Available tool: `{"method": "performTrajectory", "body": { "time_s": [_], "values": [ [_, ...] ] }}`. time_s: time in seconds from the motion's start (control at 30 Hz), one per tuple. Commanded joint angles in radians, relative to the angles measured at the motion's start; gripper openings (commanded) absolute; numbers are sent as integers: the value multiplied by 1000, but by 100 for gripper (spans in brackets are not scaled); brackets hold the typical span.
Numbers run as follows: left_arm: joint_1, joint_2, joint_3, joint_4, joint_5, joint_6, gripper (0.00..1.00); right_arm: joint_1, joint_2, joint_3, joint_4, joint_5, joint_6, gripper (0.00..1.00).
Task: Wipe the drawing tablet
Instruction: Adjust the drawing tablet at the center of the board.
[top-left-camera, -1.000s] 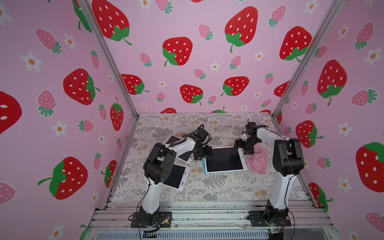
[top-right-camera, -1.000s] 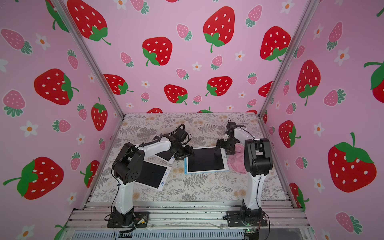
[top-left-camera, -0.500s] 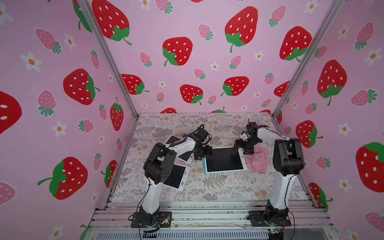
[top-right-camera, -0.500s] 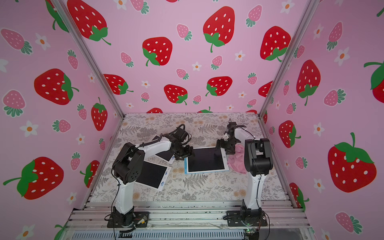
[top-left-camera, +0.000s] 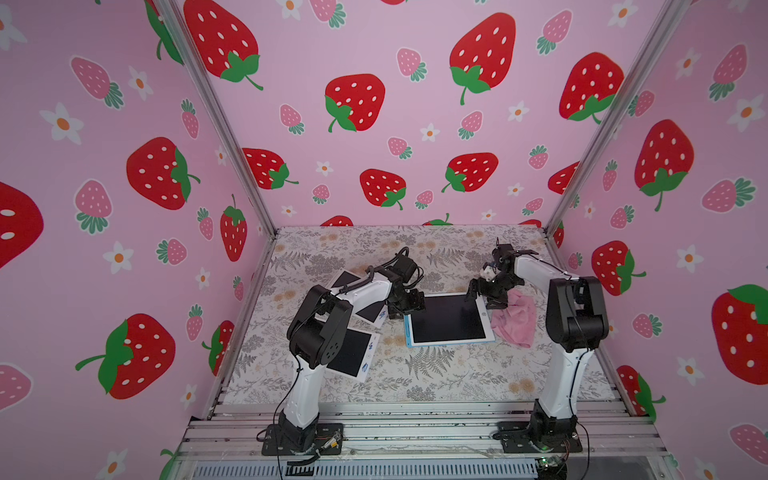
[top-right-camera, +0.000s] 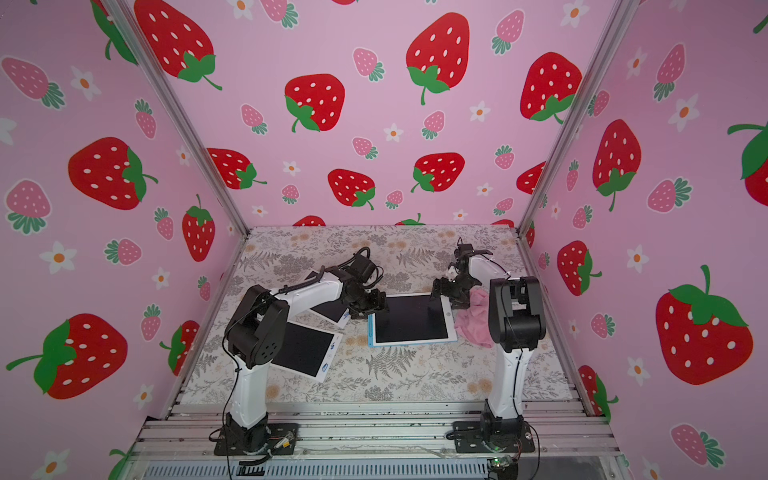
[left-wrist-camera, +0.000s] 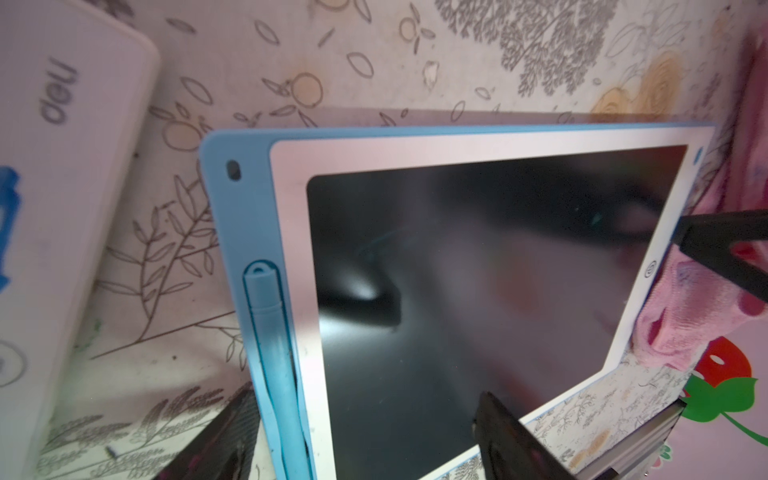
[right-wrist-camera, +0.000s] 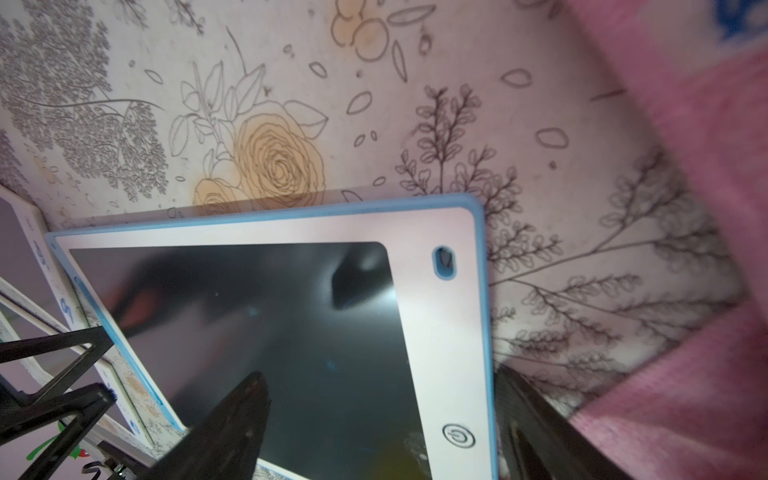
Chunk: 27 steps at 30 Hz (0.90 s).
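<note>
The drawing tablet (top-left-camera: 449, 320) (top-right-camera: 409, 320) lies flat mid-table, blue-framed with a dark, blank screen (left-wrist-camera: 457, 270) (right-wrist-camera: 270, 311). A blue stylus (left-wrist-camera: 266, 324) is clipped in its side. My left gripper (top-left-camera: 409, 305) (left-wrist-camera: 365, 449) hovers low at the tablet's far left corner. It is open, its fingers straddling the stylus edge. My right gripper (top-left-camera: 484, 293) (right-wrist-camera: 382, 436) is open at the far right corner, one finger over the screen and one beyond the frame. A crumpled pink cloth (top-left-camera: 515, 318) (top-right-camera: 478, 318) (right-wrist-camera: 685, 395) lies on the table beside the tablet's right edge, held by neither gripper.
Two white tablets (top-left-camera: 351, 351) (top-left-camera: 372, 311) lie overlapping at the left, partly under my left arm. Pink strawberry walls enclose the floral table (top-left-camera: 436, 374); a metal rail (top-left-camera: 415, 419) runs along the front.
</note>
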Motion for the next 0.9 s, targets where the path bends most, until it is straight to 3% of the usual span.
{"method": "performTrajectory", "body": {
  "time_s": [0.0,0.7,0.87],
  "values": [
    [-12,-52,22,33,31,13,81,45,55,4,-20,-106,15,86],
    [56,-48,-126,56,-6,44,80,88,87,23,-16,-111,59,86],
    [61,-53,-145,28,-65,81,81,88,86,18,-24,-85,56,86]
  ]
}}
